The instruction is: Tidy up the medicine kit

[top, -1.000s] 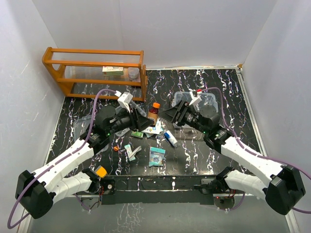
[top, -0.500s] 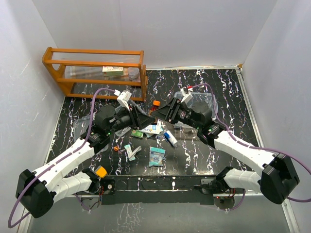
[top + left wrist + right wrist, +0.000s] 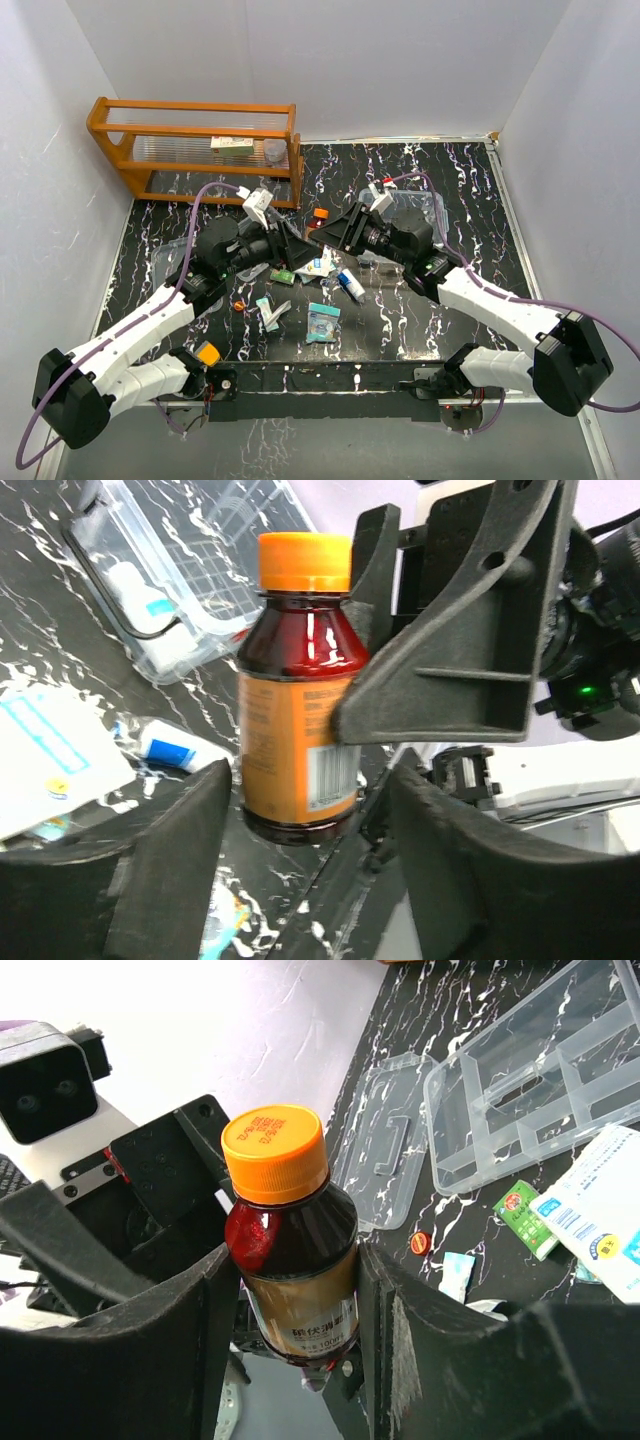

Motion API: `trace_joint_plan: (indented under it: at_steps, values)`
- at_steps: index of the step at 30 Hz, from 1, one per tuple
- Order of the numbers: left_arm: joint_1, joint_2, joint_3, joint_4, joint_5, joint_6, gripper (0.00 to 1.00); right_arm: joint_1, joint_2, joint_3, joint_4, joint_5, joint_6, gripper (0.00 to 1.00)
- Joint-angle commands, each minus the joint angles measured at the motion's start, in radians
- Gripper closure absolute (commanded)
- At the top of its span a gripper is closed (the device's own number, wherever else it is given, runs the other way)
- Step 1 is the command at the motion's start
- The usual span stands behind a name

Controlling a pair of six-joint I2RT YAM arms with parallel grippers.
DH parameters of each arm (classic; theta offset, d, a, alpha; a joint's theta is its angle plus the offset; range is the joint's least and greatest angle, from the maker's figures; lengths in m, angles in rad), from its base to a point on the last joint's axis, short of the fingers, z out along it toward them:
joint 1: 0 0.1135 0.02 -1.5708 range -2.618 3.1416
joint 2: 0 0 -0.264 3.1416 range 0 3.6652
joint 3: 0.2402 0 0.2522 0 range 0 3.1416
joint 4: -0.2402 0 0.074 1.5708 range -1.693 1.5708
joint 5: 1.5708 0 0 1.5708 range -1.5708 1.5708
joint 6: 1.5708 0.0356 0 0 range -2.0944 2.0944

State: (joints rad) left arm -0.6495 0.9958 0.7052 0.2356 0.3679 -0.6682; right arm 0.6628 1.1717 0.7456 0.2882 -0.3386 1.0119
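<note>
Two pincers meet at one brown syrup bottle with an orange cap. The right pincer squeezes it, with a finger pressed on each side. The left pincer stands partly wide around the bottle's bottom, with a gap showing. Past the right pincer's tips lie the kit's clear tray and lid. Past the left pincer's tips sits the clear kit box.

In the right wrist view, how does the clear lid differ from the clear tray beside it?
The tray is split by upright walls into compartments; the lid is one undivided flat panel. The lid has a handle in its middle; the tray has one too. Both are clear plastic and lie flat, side by side, on the table.
</note>
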Motion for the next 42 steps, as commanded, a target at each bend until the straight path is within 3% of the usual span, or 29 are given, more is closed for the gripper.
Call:
trace_joint_plan:
  at_steps: [1, 5, 11, 17, 21, 28, 35, 42]
  values:
    - [-0.006, -0.018, 0.06, -0.065, 0.017, 0.045, 0.29, -0.004, -0.001, 0.092, 0.003, 0.013, -0.06, 0.64]
    - [-0.007, -0.064, 0.106, -0.203, -0.078, 0.151, 0.17, -0.043, 0.012, 0.176, -0.145, -0.001, -0.152, 0.64]
    - [-0.007, -0.164, 0.184, -0.404, -0.348, 0.357, 0.15, -0.168, 0.061, 0.355, -0.473, -0.029, -0.353, 0.64]
    - [-0.007, -0.229, 0.162, -0.447, -0.464, 0.468, 0.14, -0.346, 0.142, 0.466, -0.711, 0.031, -0.504, 0.64]
    - [-0.007, -0.26, 0.129, -0.432, -0.468, 0.47, 0.14, -0.426, 0.195, 0.483, -0.777, 0.073, -0.557, 0.66]
    - [-0.007, -0.283, 0.127, -0.436, -0.444, 0.449, 0.14, -0.449, 0.292, 0.552, -0.9, 0.166, -0.63, 0.65]
    - [-0.007, -0.302, 0.103, -0.406, -0.425, 0.401, 0.14, -0.449, 0.378, 0.542, -0.899, 0.207, -0.65, 0.66]
    - [-0.007, -0.319, 0.097, -0.413, -0.445, 0.383, 0.14, -0.448, 0.475, 0.577, -0.887, 0.154, -0.65, 0.67]
